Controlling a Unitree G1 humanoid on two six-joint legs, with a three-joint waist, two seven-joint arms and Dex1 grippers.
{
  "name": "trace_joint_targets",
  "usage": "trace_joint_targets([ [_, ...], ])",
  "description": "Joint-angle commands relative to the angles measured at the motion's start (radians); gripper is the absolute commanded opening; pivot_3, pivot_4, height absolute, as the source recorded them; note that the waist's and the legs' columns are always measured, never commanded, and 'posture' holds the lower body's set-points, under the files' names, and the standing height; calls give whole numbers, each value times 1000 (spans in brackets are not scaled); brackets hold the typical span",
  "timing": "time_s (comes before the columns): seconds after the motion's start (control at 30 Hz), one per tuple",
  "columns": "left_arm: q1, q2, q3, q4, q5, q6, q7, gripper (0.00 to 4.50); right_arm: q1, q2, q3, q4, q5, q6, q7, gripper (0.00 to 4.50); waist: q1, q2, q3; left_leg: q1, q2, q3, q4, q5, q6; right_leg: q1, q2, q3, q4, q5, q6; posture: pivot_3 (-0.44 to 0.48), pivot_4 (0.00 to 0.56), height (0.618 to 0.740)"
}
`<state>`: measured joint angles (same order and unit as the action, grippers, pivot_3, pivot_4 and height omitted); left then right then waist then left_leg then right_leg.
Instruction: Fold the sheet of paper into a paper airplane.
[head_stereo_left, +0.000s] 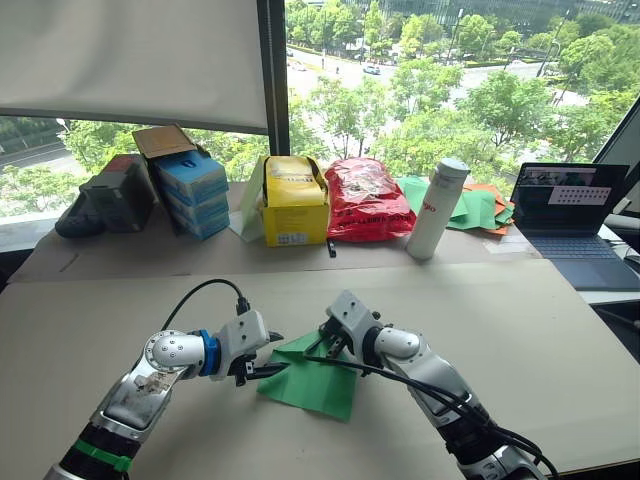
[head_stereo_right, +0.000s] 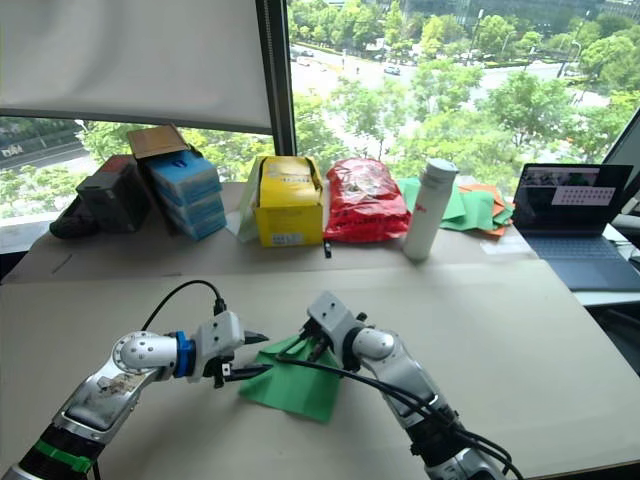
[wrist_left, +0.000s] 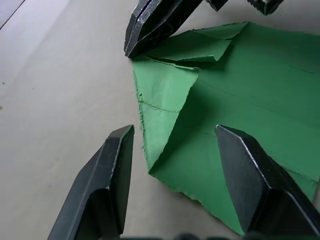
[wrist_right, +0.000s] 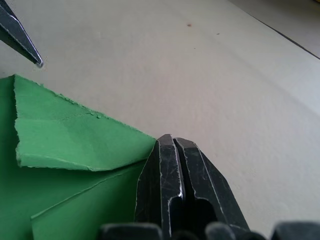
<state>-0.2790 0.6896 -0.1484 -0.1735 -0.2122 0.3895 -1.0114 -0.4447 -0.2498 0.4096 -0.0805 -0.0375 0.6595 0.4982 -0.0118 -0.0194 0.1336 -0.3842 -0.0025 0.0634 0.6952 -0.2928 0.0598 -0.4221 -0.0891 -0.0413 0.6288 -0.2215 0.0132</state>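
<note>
Beige table (head_stereo_left: 520, 330), left end effector (wrist_left: 172, 137) open over sheet of paper (head_stereo_left: 315, 378), right end effector (wrist_right: 172, 150) closed, touching it.

Light source: daylight through the window (head_stereo_left: 440, 90) behind the table's far edge; sunlit trees outside are bright, not washed out.
Blind: the roller blind (head_stereo_left: 130, 55) at upper left is an even pale grey, without glare.
Table: the table (head_stereo_left: 560, 340) is evenly lit and matte, with no hot spots.
Shadows: soft and short under both arms, falling toward the near edge; a dim patch lies under the sheet of paper (head_stereo_left: 315, 375).
Focus: head views sharp throughout.
Wrist views: paper creases crisp; the nearest black fingers (wrist_left: 107, 185) slightly soft.
</note>
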Motion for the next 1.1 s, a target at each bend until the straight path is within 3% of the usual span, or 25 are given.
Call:
trace_joint_targets([
  [0.03, -103, -48, 78, 7, -120, 126, 17, 2511, 29, -1, 24, 41, -9, 30, 11, 0, 0, 0, 0, 0, 0, 0, 0, 0, 0, 0, 0, 0, 0, 0, 0, 0, 150, 740],
  [0.13, -151, -78, 54, 57, -120, 153, 20, 1618, 27, 0, 22, 43, -11, 28, 10, 0, -2, 0, 0, 0, 0, 0, 0, 0, 0, 0, 1, 0, 0, 0, 0, 0, 150, 740],
  [0.3, -205, -144, -80, 198, 1, 112, 60, 16, 29, -9, 21, 20, -14, 32, 12, 0, -1, 0, 0, 0, -1, 1, 0, 2, -3, 1, 4, 2, 0, 0, 0, 0, 150, 740],
  [0.7, -238, -217, -155, 324, 106, 23, 80, 16, 33, -14, 23, -1, -22, 48, 9, 0, 1, 0, 0, -1, 0, 1, 0, 1, -1, 0, 4, 2, 0, 0, 0, 0, 150, 740],
  [1.1, -219, -207, -218, 361, 186, 3, 60, 16, 35, -5, 20, -1, -29, 50, 10, 0, 9, -1, -2, 1, -1, 1, 1, 0, -1, 1, 3, 2, 0, 0, 0, 0, 150, 740],
])
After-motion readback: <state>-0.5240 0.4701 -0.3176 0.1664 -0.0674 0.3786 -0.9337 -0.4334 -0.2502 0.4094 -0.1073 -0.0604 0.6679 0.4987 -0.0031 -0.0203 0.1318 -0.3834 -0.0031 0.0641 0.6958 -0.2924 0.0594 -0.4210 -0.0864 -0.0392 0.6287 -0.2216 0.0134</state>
